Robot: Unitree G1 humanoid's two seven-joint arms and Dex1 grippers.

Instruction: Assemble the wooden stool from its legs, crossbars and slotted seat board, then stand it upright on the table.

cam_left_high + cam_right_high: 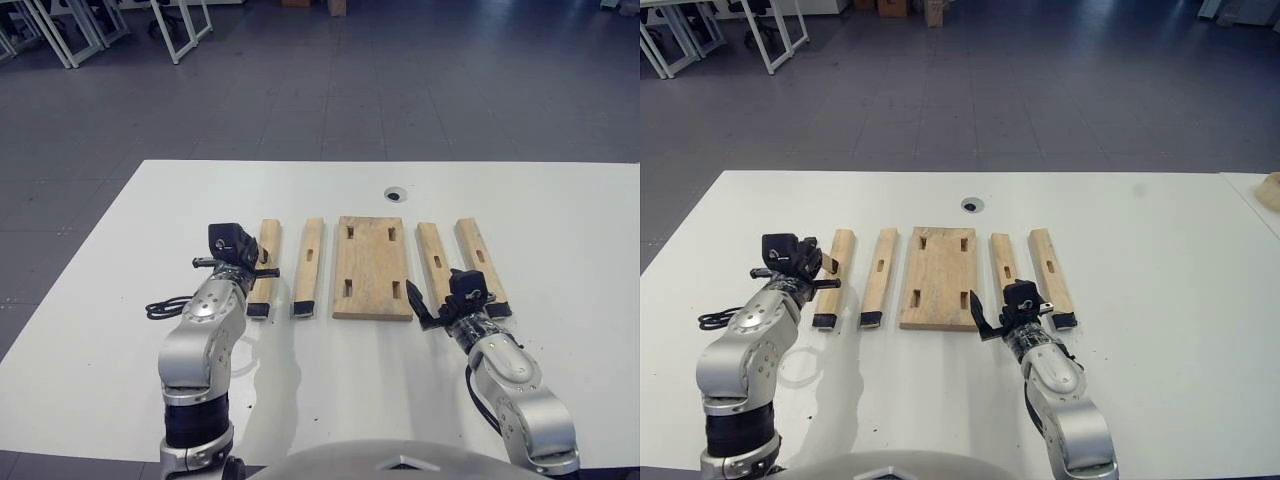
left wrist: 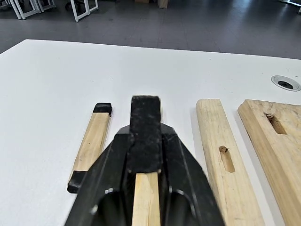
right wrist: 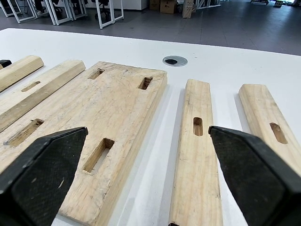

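Observation:
The slotted seat board [image 1: 372,266] lies flat mid-table, with two wooden legs [image 1: 265,262] [image 1: 309,264] on its left and two more [image 1: 433,262] [image 1: 481,260] on its right. My left gripper [image 2: 145,141] hovers over the leftmost leg, shut on a thin black-tipped crossbar [image 2: 145,197]. A second crossbar [image 2: 91,141] lies on the table beside it. My right gripper [image 3: 150,188] is open, low over the table at the near end of the leg [image 3: 196,155] just right of the seat board [image 3: 94,113]. Nothing is between its fingers.
A round cable hole [image 1: 397,194] sits in the white table [image 1: 560,210] behind the board. A black cable [image 1: 165,305] loops in the air by my left arm. The table's far edge drops to grey floor.

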